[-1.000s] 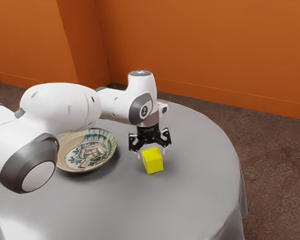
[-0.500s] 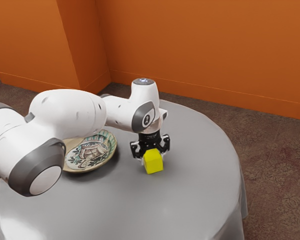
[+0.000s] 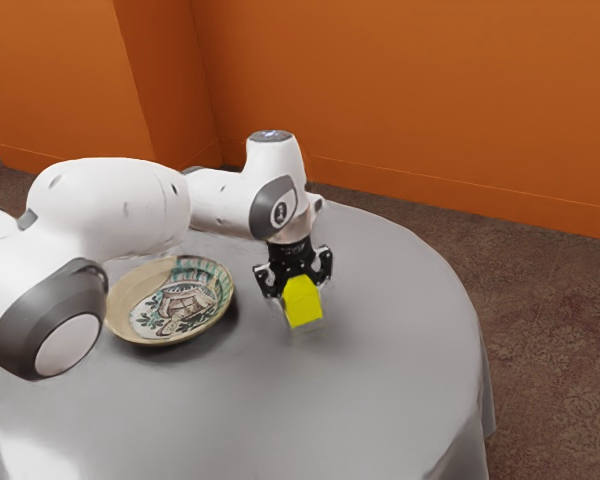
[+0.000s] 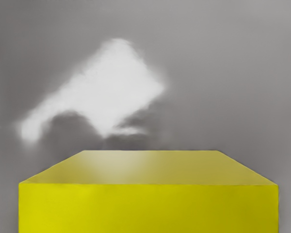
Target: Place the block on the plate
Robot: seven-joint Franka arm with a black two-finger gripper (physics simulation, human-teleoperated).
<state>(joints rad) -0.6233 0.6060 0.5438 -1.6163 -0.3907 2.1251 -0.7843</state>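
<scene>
The fingers (image 3: 268, 281) are closed around the yellow block (image 3: 303, 304), and they hold it between them from two sides. In the exterior view, the block hangs below the black hand and seems to be a little above the grey table (image 3: 250, 410); it leans slightly, and so does the hand. The white arm (image 3: 110, 208) enters from the exterior view's left and reaches across above the table. The plate (image 3: 183, 302) lies on the table, toward the exterior view's left from the block, and there is free table surface between these two. So the block is near the plate but not on it, and it does not touch the rim. The plate is round and beige, with a painted picture in its middle and some green-blue colour along one part of the border. In the wrist view, the block is large and very close to the camera, with one bright yellow face and one paler face. Beyond it I see the grey table surface, with a white patch of light (image 4: 119, 80) on it. Behind the table stand an orange wall (image 3: 410, 100) and a brown floor (image 3: 545, 320).
</scene>
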